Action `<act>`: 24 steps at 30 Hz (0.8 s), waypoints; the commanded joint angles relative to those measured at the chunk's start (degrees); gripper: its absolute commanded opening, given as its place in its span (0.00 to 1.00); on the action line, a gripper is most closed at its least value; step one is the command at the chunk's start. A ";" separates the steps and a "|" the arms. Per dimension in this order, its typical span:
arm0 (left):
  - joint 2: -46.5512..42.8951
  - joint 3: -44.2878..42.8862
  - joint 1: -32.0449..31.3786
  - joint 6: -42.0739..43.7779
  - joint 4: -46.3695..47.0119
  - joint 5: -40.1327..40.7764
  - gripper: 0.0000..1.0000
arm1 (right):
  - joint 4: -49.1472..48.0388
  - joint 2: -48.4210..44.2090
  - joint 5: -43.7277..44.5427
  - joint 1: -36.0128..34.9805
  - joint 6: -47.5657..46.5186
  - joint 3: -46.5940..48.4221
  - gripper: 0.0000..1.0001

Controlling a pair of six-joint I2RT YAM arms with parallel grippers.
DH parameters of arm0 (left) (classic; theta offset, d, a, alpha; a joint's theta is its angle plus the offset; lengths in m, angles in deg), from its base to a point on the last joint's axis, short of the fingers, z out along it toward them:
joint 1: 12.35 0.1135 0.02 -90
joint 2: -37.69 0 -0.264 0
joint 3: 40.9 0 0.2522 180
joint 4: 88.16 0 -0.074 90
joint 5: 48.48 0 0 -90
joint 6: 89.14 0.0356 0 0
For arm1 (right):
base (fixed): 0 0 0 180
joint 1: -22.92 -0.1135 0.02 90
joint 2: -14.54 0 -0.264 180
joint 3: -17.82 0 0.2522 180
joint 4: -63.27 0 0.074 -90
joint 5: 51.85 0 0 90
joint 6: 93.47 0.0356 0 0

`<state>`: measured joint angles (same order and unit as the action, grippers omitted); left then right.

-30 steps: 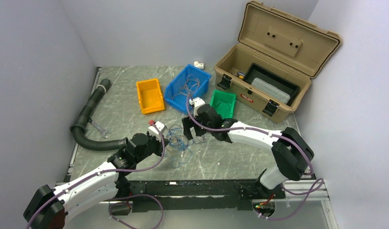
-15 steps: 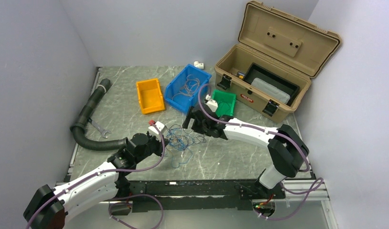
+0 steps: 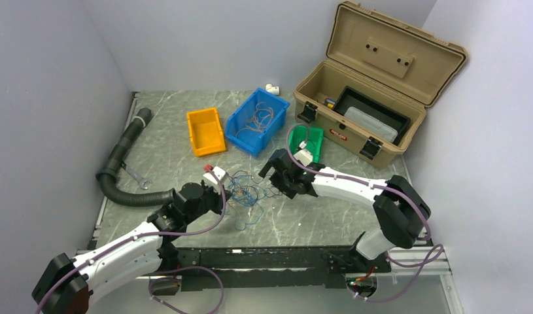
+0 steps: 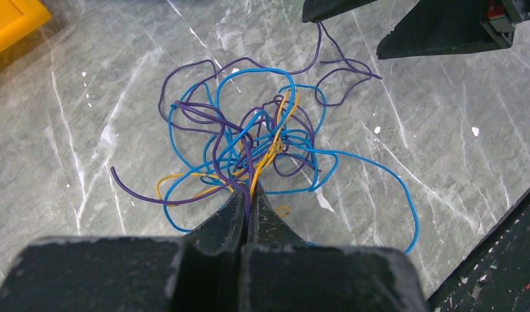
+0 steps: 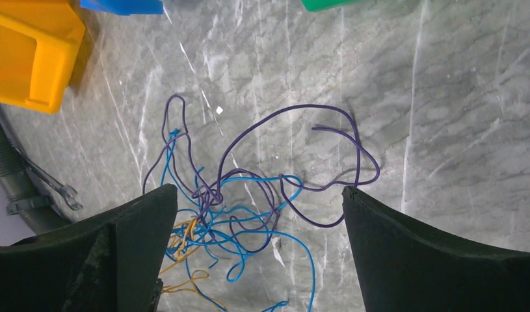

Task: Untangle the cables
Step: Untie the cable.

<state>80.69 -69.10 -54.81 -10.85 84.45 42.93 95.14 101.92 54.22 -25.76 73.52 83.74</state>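
Note:
The cables (image 3: pixel 248 192) are thin blue, purple and yellow-orange wires in a loose tangle on the marble table between the two arms. In the left wrist view the tangle (image 4: pixel 249 133) lies just ahead of my left gripper (image 4: pixel 249 193), which is shut on a purple and a yellow strand at the tangle's near edge. My left gripper (image 3: pixel 225 193) sits at the tangle's left side. My right gripper (image 3: pixel 271 176) is at its right side, open wide and empty. In the right wrist view its fingers straddle the tangle (image 5: pixel 210 194) from above; the gripper (image 5: pixel 259 198) touches no wire.
A fat black corrugated hose (image 3: pixel 123 157) and a wrench (image 3: pixel 138 176) lie at the left. An orange bin (image 3: pixel 205 131), a blue bin (image 3: pixel 271 124) holding more wires and a green bin (image 3: pixel 314 135) stand behind. An open tan toolbox (image 3: pixel 375 85) stands at the back right.
My right wrist has turned and shifted a little to the right, its open gripper still by the tangle's right side. The left arm and the cables have hardly moved.

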 commanded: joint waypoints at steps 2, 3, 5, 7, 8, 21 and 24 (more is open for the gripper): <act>0.33 -1.06 -0.30 0.38 2.37 0.41 0.00 | 1.81 -2.93 1.37 -0.92 6.52 1.01 1.00; 0.55 -1.11 -0.29 0.42 2.17 0.47 0.00 | 1.31 -3.19 1.77 -1.46 6.62 1.24 1.00; 0.81 -1.28 -0.32 0.44 2.17 0.44 0.00 | 2.48 -3.51 3.49 -2.96 7.50 2.40 1.00; 0.77 -1.22 -0.32 0.44 2.23 0.47 0.00 | 2.85 -4.00 4.25 -3.92 8.18 2.68 1.00; 0.70 -1.13 -0.28 0.43 2.31 0.52 0.00 | 2.19 -4.22 4.20 -4.30 8.90 2.31 1.00; 0.57 -1.11 -0.41 0.40 2.29 0.61 0.00 | -7.15 -1.09 1.64 -6.33 13.39 -3.45 0.99; 0.55 -1.11 -0.43 0.45 2.24 0.61 0.00 | -7.94 -0.38 2.43 -5.66 13.26 -4.09 0.99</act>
<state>81.46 -69.12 -54.94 -10.85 84.34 42.93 90.62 100.60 55.91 -31.93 85.11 80.66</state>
